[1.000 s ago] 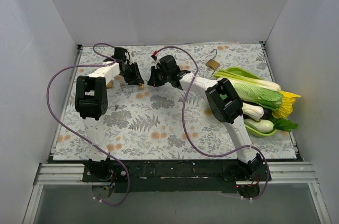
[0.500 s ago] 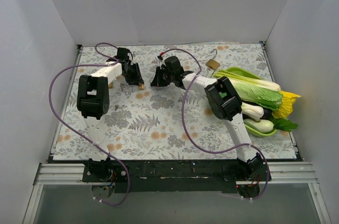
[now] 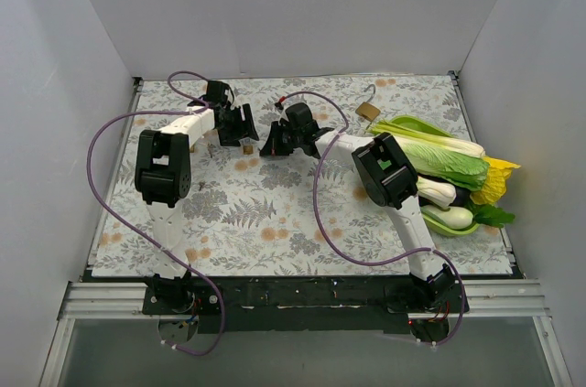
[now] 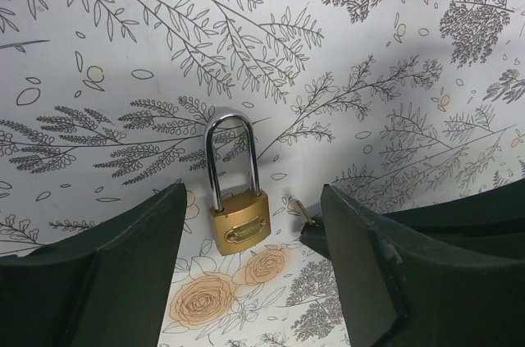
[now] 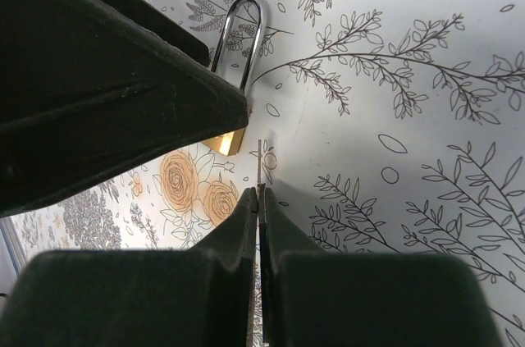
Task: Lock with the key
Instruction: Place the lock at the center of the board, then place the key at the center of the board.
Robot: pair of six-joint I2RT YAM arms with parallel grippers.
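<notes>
A small padlock [image 4: 240,228] lies flat on the floral printed cloth [image 4: 369,19], which is matte with grey fern sprigs and orange blooms. The lock has a blocky brass body and a tall, narrow, polished steel shackle. The left gripper [image 4: 254,199] stands released, its broad dark fingers [image 4: 123,273] spread on either side of the lock and touching neither side of it. The right gripper [image 5: 258,199] is clenched on the key [image 5: 259,162], a thin metal blade seen edge-on that juts from between the pressed fingertips. Its tip is just beside the brass body but apart from it. In the top view both grippers crowd together near the far middle of the cloth. A second padlock [image 3: 368,111] and a pile of leafy vegetables [image 3: 439,158] fill the right side, while the near half lies open up to the white walls [image 3: 275,12].
</notes>
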